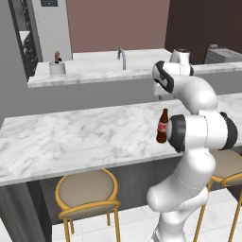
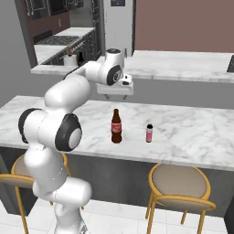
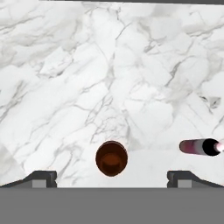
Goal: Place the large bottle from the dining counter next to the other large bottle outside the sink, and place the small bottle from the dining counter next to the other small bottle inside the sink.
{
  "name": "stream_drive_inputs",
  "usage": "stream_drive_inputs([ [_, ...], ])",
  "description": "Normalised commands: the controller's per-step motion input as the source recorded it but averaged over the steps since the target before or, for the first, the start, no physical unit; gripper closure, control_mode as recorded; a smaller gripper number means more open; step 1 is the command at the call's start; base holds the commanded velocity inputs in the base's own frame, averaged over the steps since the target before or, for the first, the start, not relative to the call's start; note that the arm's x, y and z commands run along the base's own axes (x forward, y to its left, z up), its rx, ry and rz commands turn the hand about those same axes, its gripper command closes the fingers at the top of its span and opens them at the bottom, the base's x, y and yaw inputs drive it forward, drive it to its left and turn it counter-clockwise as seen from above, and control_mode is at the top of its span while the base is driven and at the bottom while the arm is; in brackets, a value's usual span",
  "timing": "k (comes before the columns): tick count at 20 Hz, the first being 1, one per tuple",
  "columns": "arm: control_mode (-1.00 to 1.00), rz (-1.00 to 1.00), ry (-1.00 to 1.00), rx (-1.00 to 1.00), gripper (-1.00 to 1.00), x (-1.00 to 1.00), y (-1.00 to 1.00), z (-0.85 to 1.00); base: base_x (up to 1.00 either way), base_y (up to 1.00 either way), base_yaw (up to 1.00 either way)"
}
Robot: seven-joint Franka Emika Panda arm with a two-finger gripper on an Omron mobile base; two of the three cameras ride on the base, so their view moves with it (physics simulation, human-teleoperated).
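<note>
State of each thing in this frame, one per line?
gripper: open, empty, above the brown bottle
brown bottle: upright on the dining counter, capped
small bottle: upright on the counter, apart from the brown one
tap: no water showing

We see the brown large bottle [image 2: 116, 126] upright on the marbled tabletop [image 2: 192, 132], small pink bottle [image 2: 149, 133] at its 3 o'clock
</note>
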Motion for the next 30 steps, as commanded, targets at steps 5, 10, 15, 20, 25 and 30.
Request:
stream_drive_inputs([
  [5,-1.00,0.00,-0.06,0.00,-1.00,0.00,0.00,-0.16,0.00,0.00,0.00],
  [10,-1.00,0.00,-0.03,0.00,-1.00,0.00,0.00,-0.20,0.00,0.00,0.00],
  [15,-1.00,0.00,0.02,0.00,-1.00,0.00,0.00,-0.01,0.00,0.00,0.00],
  [20,-1.00,0.00,0.04,0.00,-1.00,0.00,0.00,0.00,0.00,0.00,0.00],
  [25,-1.00,0.00,0.00,0.00,-1.00,0.00,0.00,-0.08,0.00,0.00,0.00],
  [30,-1.00,0.00,0.00,0.00,-1.00,0.00,0.00,-0.10,0.00,0.00,0.00],
])
